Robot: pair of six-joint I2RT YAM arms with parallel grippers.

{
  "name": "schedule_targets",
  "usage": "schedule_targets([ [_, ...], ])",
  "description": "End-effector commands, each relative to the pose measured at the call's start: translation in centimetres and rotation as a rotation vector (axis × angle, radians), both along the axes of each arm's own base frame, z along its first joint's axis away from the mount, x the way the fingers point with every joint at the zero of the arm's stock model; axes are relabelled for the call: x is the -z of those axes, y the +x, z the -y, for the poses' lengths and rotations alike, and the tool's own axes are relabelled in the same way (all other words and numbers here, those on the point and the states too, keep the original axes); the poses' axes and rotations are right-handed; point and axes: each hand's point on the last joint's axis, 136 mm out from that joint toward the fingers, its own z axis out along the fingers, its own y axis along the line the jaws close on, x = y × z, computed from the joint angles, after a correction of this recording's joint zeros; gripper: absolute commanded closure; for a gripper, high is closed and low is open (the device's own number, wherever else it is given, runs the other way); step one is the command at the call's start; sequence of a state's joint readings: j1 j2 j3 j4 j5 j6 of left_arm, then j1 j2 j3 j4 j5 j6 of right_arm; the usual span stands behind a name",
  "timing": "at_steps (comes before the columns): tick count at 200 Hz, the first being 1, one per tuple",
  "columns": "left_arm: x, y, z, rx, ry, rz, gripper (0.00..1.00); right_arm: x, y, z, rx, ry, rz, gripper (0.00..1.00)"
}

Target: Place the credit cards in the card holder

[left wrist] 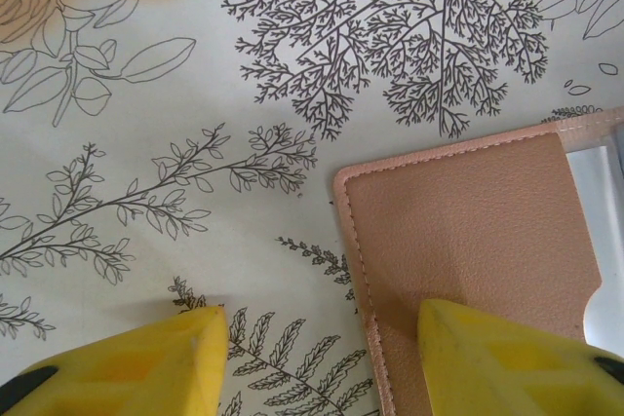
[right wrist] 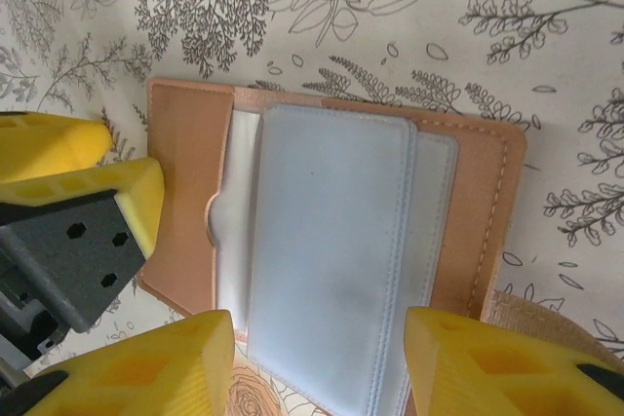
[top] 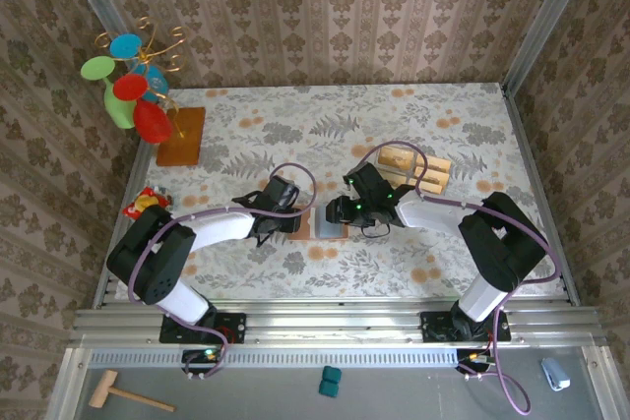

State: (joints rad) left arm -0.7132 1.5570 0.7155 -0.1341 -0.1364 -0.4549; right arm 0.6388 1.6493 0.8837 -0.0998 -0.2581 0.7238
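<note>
The card holder (top: 326,224) lies open on the flowered table between my two grippers, brown leather outside and pale grey-blue sleeves (right wrist: 331,260) inside. My left gripper (top: 283,206) is open at its left end: in the left wrist view one yellow finger (left wrist: 517,358) hangs over the leather (left wrist: 468,231), the other over the cloth. My right gripper (right wrist: 322,362) is open too, its fingers either side of the pale sleeve, with nothing held. Tan wooden blocks (top: 399,157) lie behind the right gripper (top: 342,210).
A wire tree with coloured goblets (top: 133,81) stands on a wooden board (top: 182,137) at the back left. A red and yellow packet (top: 144,204) lies by the left wall. Patterned walls close in the table on three sides.
</note>
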Motion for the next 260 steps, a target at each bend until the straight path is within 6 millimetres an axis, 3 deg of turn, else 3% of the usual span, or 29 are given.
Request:
schedule_targets([
  [1, 0.8, -0.6, -0.4, 0.008, 0.032, -0.02, 0.44, -0.8, 0.7, 0.0, -0.003, -0.015, 0.02, 0.49],
  [260, 0.4, -1.0, 1.6, 0.035, -0.115, -0.014, 0.41, 1.9, 1.8, -2.4, 0.0, 0.054, -0.047, 0.52],
])
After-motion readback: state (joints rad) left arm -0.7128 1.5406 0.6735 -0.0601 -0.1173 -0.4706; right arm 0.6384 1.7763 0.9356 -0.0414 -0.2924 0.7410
